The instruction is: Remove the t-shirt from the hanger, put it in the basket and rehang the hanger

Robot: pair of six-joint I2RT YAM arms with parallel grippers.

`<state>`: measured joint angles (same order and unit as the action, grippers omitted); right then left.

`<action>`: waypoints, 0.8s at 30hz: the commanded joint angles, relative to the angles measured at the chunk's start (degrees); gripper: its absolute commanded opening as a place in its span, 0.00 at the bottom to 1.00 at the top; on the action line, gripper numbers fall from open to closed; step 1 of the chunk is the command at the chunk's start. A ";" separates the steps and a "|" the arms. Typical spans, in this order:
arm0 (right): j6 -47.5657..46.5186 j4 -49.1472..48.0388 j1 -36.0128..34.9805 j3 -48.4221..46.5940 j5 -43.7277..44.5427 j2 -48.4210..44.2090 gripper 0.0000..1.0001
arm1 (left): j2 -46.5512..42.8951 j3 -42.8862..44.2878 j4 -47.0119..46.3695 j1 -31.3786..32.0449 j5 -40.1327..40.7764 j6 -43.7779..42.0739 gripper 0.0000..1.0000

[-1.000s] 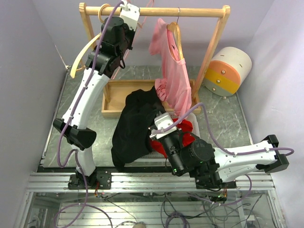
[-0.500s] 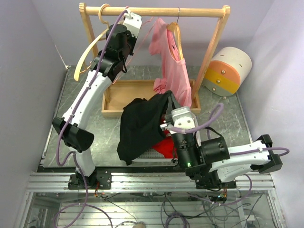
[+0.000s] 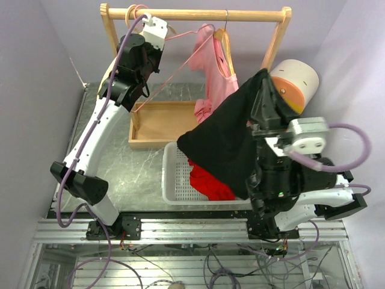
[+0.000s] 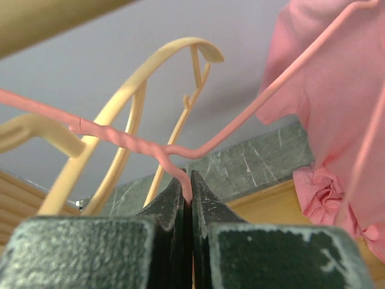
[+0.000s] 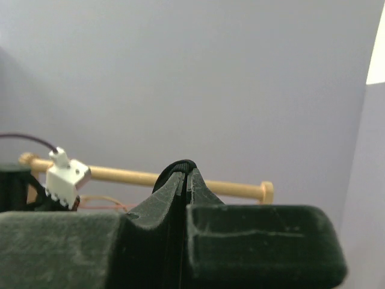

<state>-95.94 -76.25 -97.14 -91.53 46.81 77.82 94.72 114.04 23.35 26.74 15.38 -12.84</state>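
The black t-shirt (image 3: 228, 138) hangs in the air over the white basket, apart from the hanger. My right gripper (image 3: 264, 79) is shut on a fold of it at the top; the right wrist view shows the black cloth (image 5: 182, 165) pinched at the tips of that gripper (image 5: 187, 173). The pink wire hanger (image 3: 180, 69) is bare and slants down from the rail. My left gripper (image 3: 162, 34) is shut on its shoulder wire beside the twisted neck, just below the rail. In the left wrist view the hanger (image 4: 240, 123) runs out of the closed left gripper (image 4: 187, 180).
A wooden rack (image 3: 198, 14) spans the back. A pink garment (image 3: 219, 90) hangs on a wooden hanger, and cream hangers (image 4: 129, 114) hang at the left. The white basket (image 3: 171, 180) holds red cloth (image 3: 207, 180). Behind it lie a wooden tray (image 3: 159, 117) and a round white, orange and yellow object (image 3: 295, 84).
My right gripper has carried the black t-shirt up and to the right, from low at the table's front to high over the basket. My left gripper has shifted the pink hanger slightly left.
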 commanded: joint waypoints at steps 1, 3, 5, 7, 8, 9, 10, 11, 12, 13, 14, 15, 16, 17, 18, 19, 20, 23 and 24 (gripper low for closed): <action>9.34 16.92 -17.97 -8.85 -7.54 -2.23 0.00 | -4.61 0.15 -3.29 -0.74 -5.27 0.68 0.07; 16.26 27.19 -17.95 -14.73 -8.73 -2.79 0.00 | -5.44 0.05 -3.36 -1.01 -6.23 0.77 0.07; 24.95 37.41 -17.98 -20.56 -10.72 -3.08 0.00 | -5.72 0.48 -2.81 -1.18 -6.86 0.76 0.07; 30.55 45.09 -17.98 -25.01 -13.22 -3.75 0.00 | -5.66 0.78 -2.45 -1.17 -7.17 0.90 0.07; 32.55 47.63 -17.91 -26.25 -14.36 -4.30 0.00 | -5.60 0.87 -2.39 -1.17 -7.22 0.98 0.07; 34.41 49.59 -17.96 -27.23 -15.14 -4.79 0.00 | -5.50 1.10 -2.22 -1.21 -7.32 0.99 0.07; 35.74 50.92 -17.97 -27.49 -15.66 -5.47 0.00 | -5.35 1.41 -1.95 -1.19 -7.29 1.07 0.07; 36.52 51.30 -17.96 -27.00 -16.03 -6.16 0.00 | -5.11 1.63 -1.67 -1.17 -7.37 1.07 0.07; 37.09 51.16 -17.91 -25.51 -16.13 -7.15 0.00 | -4.98 1.81 -1.45 -1.21 -7.40 1.07 0.07; 37.35 50.48 -17.97 -24.09 -15.95 -8.04 0.00 | -4.82 1.96 -1.28 -1.17 -7.50 1.07 0.07; 37.29 49.80 -17.97 -22.75 -15.63 -8.75 0.00 | -4.66 2.13 -1.15 -1.21 -7.55 1.13 0.07; 37.13 49.07 -17.96 -21.33 -15.20 -9.42 0.00 | -4.70 2.18 -1.19 -1.22 -7.63 1.14 0.07; 37.06 48.42 -17.98 -20.07 -14.71 -9.89 0.00 | -4.69 2.15 -1.14 -1.18 -7.70 1.16 0.07; 37.02 47.75 -17.93 -18.55 -13.99 -10.40 0.00 | -4.76 2.13 -1.20 -1.18 -7.75 1.27 0.07; 36.61 46.33 -17.91 -16.96 -13.39 -10.73 0.00 | -4.66 2.14 -1.20 -1.19 -7.75 1.29 0.07; 35.90 44.96 -17.94 -15.21 -12.70 -11.02 0.00 | -4.63 2.20 -1.14 -1.17 -7.87 1.18 0.07; 34.99 43.44 -17.98 -13.03 -12.17 -11.16 0.00 | -4.63 2.30 -0.92 -1.17 -7.93 1.20 0.07; 33.15 41.43 -17.93 -11.87 -11.64 -10.23 0.00 | -4.67 2.28 -0.80 -1.17 -8.13 1.07 0.07; 32.75 41.33 -17.95 -12.35 -11.52 -9.52 0.00 | -4.56 2.37 -0.63 -1.21 -8.27 1.07 0.07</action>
<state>-61.08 -32.71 -97.17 -104.22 34.85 66.17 90.08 113.99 23.53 25.91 8.67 -12.40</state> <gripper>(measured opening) 0.006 0.096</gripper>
